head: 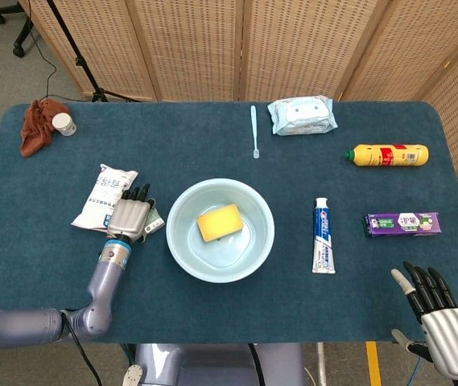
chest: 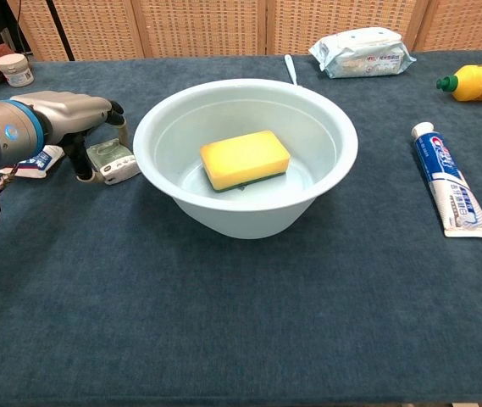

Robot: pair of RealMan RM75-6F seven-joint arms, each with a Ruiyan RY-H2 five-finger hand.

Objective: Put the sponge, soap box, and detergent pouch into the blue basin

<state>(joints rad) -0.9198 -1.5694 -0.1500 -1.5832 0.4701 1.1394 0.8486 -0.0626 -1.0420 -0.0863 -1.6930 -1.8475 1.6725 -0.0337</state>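
Note:
A yellow sponge (head: 220,222) (chest: 245,159) lies inside the light blue basin (head: 179,249) (chest: 249,216) at the table's middle. Just left of the basin, the small clear green soap box (head: 155,223) (chest: 113,161) sits on the table. My left hand (head: 130,214) (chest: 71,114) is over it, with fingers curled down around it and the thumb at its left side. The white detergent pouch (head: 104,195) (chest: 33,159) lies flat beyond the hand, partly hidden by it in the chest view. At the front right edge, my right hand (head: 438,322) has its fingers apart and holds nothing.
Right of the basin lie a toothpaste tube (head: 323,235), a purple box (head: 402,223) and a yellow bottle (head: 389,154). A wipes pack (head: 302,115) and a toothbrush (head: 253,131) are at the back. A brown cloth (head: 37,127) and white jar (head: 64,123) sit far left.

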